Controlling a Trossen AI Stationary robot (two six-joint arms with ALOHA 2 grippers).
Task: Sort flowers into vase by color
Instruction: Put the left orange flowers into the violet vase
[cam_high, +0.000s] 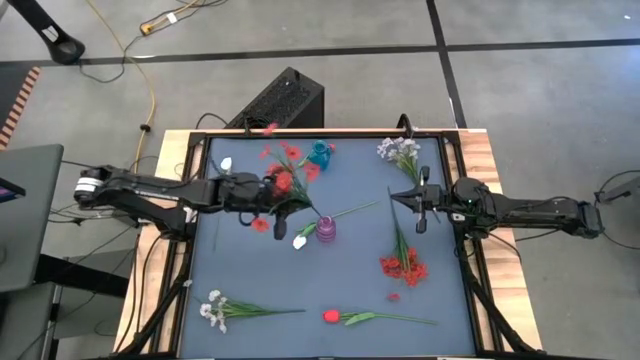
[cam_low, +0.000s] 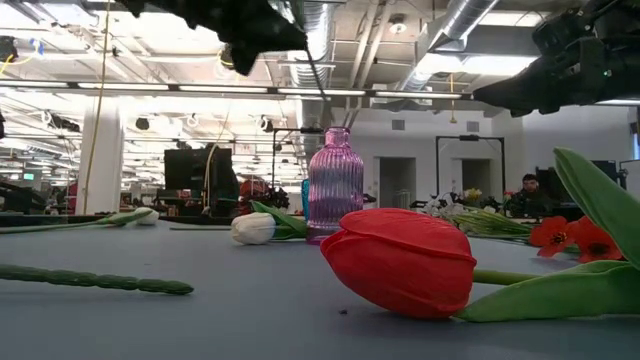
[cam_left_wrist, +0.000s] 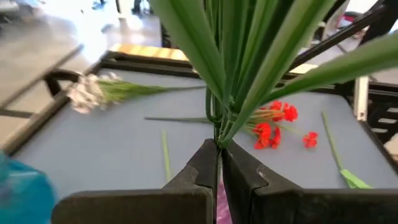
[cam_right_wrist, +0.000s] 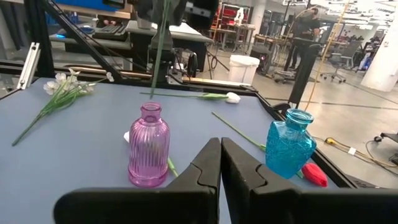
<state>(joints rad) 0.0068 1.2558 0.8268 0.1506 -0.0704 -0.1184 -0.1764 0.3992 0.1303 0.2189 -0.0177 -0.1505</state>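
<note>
My left gripper is shut on a red blossom spray and holds it up over the table's middle. The spray's bare stem hangs down toward the mouth of the purple ribbed vase. A blue vase stands toward the far edge. A white tulip lies on the mat against the purple vase. My right gripper hovers shut at the right, holding nothing. My left gripper pinches the spray's green stem between its two shut fingers, just below where the long leaves fan out. The fingers lie across the stem. The spray is lifted clear of the table, leaves and blossoms above the fingers, with its bare stem hanging over the purple vase.
Flowers lie about the blue mat: a red tulip and a white spray near the front edge, a red spray at the right, a white spray at the far right. Black rails frame the mat.
</note>
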